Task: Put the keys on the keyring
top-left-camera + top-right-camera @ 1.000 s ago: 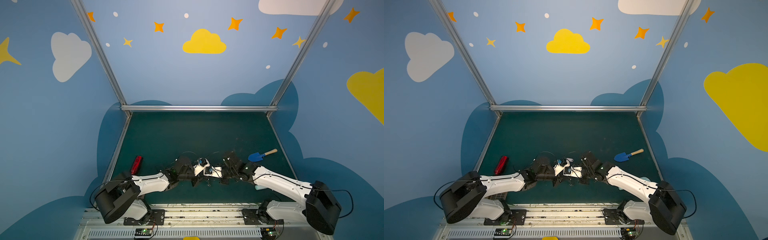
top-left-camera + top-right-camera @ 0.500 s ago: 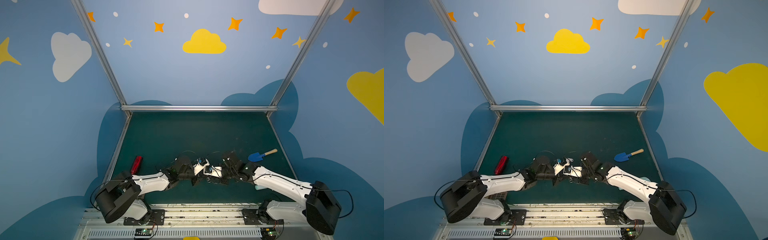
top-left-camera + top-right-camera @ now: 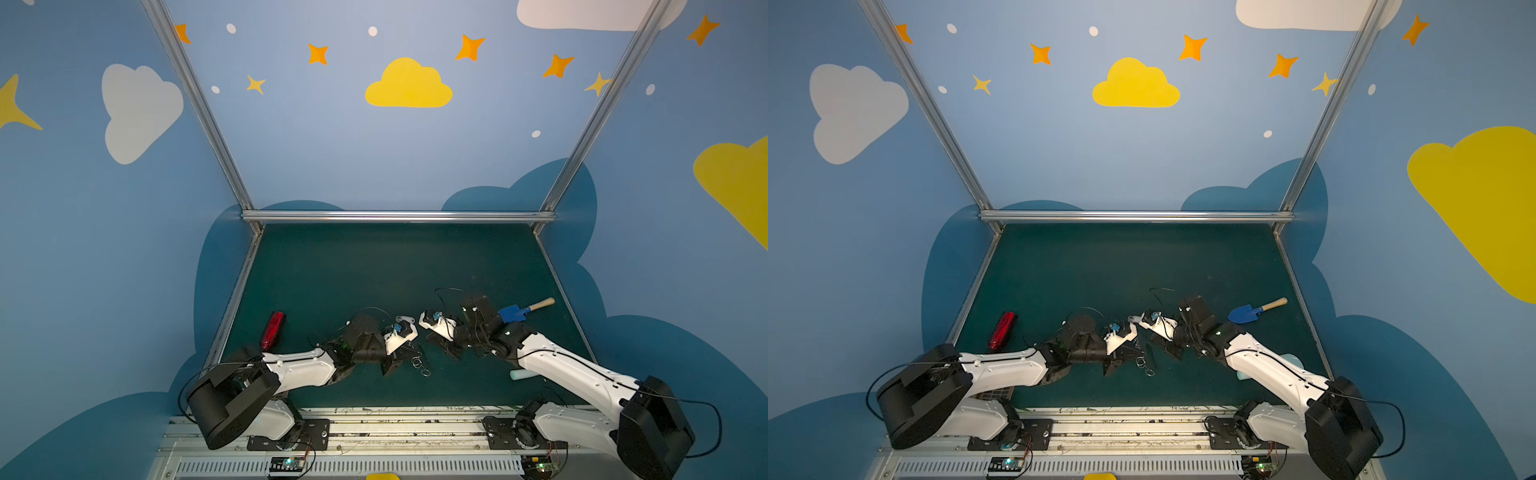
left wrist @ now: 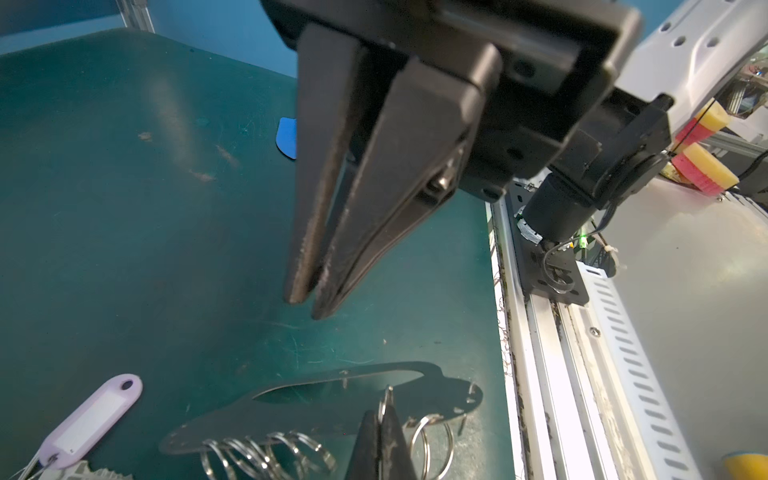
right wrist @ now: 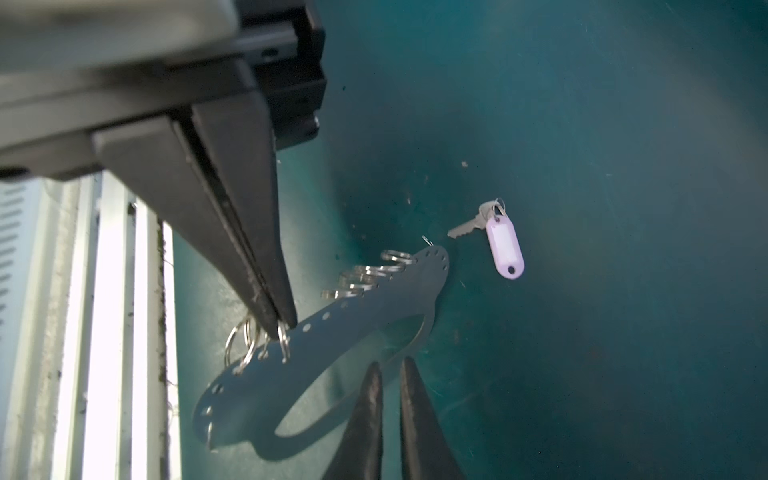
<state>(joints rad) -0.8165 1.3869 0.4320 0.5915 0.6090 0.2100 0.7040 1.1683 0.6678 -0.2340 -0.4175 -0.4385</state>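
Note:
The keyring (image 5: 316, 353) is a flat grey plate with rim holes and several split rings, lying by the mat's front edge. In the left wrist view the keyring (image 4: 291, 419) is just under the jaws. My left gripper (image 4: 380, 409) is shut on one split ring (image 4: 387, 395). From the right wrist view, the left gripper (image 5: 278, 326) pinches that ring at the plate's rim. The keys (image 5: 467, 227), one silver key on a lilac tag (image 5: 505, 247), lie loose on the mat beyond the plate's far end. My right gripper (image 5: 391, 363) hovers over the plate's cutout, narrowly open and empty.
A red oblong gadget (image 3: 272, 330) lies at the left of the mat. A blue toy shovel (image 3: 523, 311) lies behind the right arm, and a pale blue spatula (image 3: 524, 375) pokes out from under it. The metal front rail (image 4: 540, 332) runs close beside the plate.
The left gripper keeps nearly the same place at the mat's front middle, but the right gripper has turned and drawn away to the right. No other change shows clearly in the small earlier frames.

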